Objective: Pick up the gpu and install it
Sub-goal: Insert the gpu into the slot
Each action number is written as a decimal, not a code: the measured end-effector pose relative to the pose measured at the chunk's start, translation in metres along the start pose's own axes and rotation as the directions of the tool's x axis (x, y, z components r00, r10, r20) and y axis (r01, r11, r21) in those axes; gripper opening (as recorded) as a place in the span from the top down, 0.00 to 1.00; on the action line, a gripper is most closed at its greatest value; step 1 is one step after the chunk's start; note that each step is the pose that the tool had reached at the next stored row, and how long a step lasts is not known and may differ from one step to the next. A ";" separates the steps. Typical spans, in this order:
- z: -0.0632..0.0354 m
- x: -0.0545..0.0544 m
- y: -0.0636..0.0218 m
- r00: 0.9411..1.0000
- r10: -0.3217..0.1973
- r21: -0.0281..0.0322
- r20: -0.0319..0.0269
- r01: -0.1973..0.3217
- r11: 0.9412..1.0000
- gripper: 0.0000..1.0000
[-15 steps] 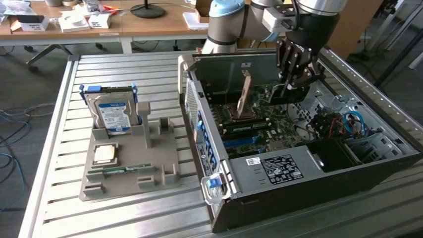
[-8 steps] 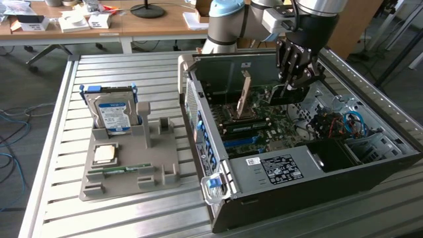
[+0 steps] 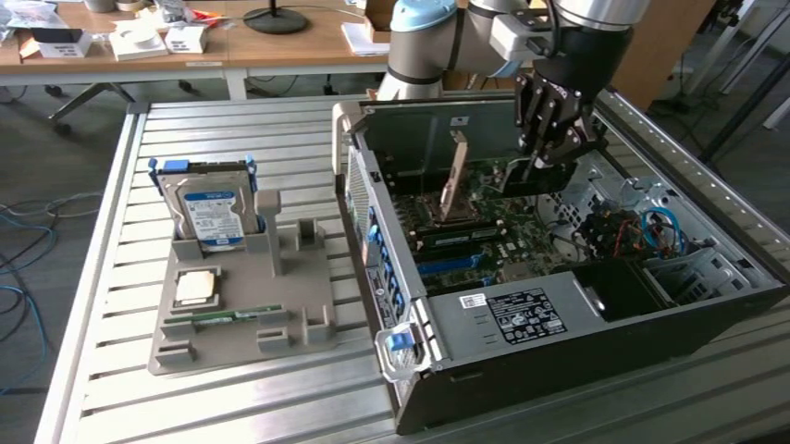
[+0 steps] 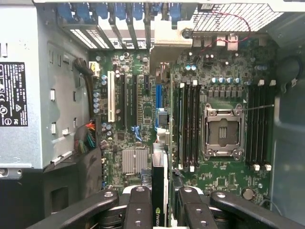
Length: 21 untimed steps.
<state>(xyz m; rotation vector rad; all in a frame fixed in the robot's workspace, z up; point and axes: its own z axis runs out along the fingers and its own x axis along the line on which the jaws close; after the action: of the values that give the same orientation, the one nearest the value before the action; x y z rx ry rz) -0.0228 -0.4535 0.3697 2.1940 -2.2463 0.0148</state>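
Tool (image 3: 547, 159) holding the gpu (image 3: 541, 178) inside the open computer case (image 3: 593, 370)
The tool is clamping half-closed on the gpu, gripping it edge-on between its fingers (image 4: 138, 207); the motherboard (image 4: 138, 119) is lying beneath the tool; the hard drive (image 3: 213, 208) is standing well apart from it on the counter (image 3: 124, 277)

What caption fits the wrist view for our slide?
Gripper holds the gpu edge-on over the motherboard, near the CPU socket.

power supply label (image 4: 12, 94): compliance marks, wording illegible
gpu (image 4: 157, 191) edge: small logo, "nvidia"
hard drive label (image 3: 213, 217): illegible
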 end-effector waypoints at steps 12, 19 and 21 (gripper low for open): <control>0.0086 0.000 0.0000 1.000 -0.001 -0.003 0.000 0.001 1.000 0.74; 0.0212 0.000 0.0004 1.000 -0.001 -0.003 0.000 0.001 1.000 0.74; 0.0249 0.000 0.0004 1.000 -0.001 -0.003 0.000 0.001 1.000 0.74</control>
<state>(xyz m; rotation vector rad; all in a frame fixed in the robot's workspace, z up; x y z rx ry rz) -0.0231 -0.4535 0.3448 2.1937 -2.2431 0.0111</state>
